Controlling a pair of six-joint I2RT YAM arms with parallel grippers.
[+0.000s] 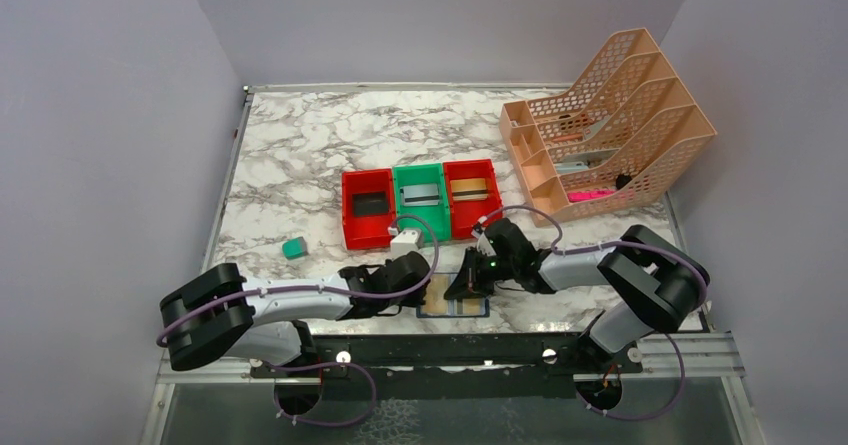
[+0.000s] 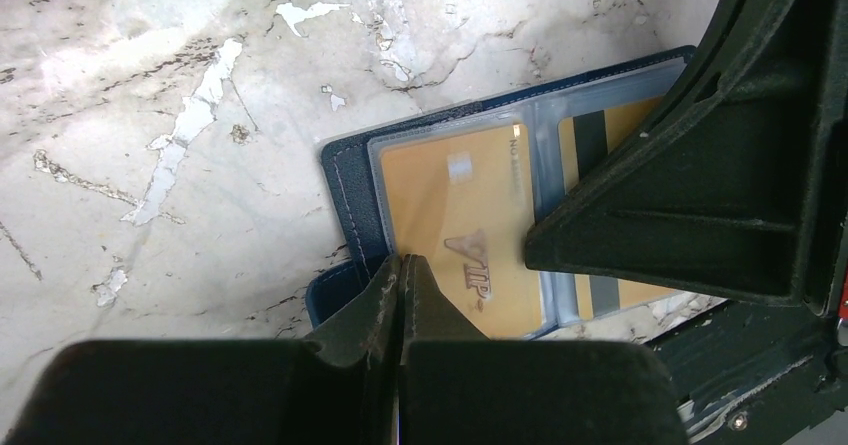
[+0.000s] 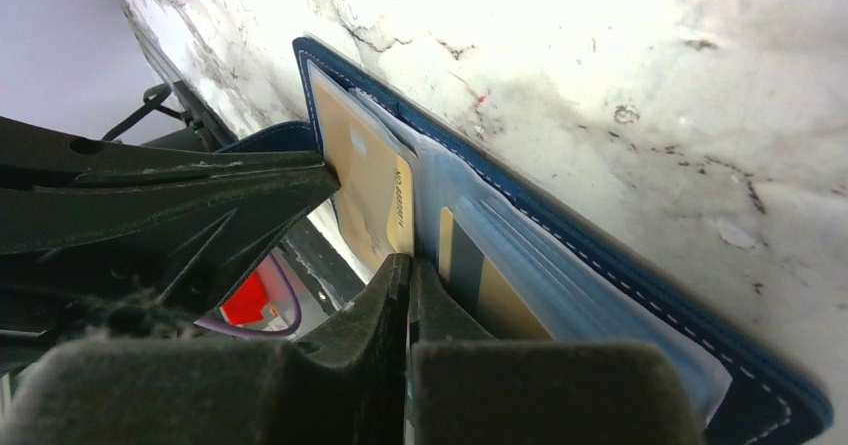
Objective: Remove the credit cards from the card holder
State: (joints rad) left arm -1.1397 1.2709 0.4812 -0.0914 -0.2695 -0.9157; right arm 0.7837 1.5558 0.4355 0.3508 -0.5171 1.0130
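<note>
The holder (image 1: 455,308) lies open and flat on the table (image 1: 300,155), at the near edge, between the two arms. It has clear pockets. A gold card (image 2: 455,215) sits in the left one, and another card (image 2: 600,130) sits in the pocket to its right. The left gripper (image 2: 403,265) has its fingers pressed together, tips on the holder's edge at its left side, I think to keep the holder from sliding. The right gripper (image 3: 410,265) reaches in from the right with its fingers pressed together too, tips right at the gold card's edge, where the pocket opens. I cannot tell if the card is pinched. Pulling it out looks like the next job. The bins (image 1: 418,170) on the far side of the holder have cards in them
</note>
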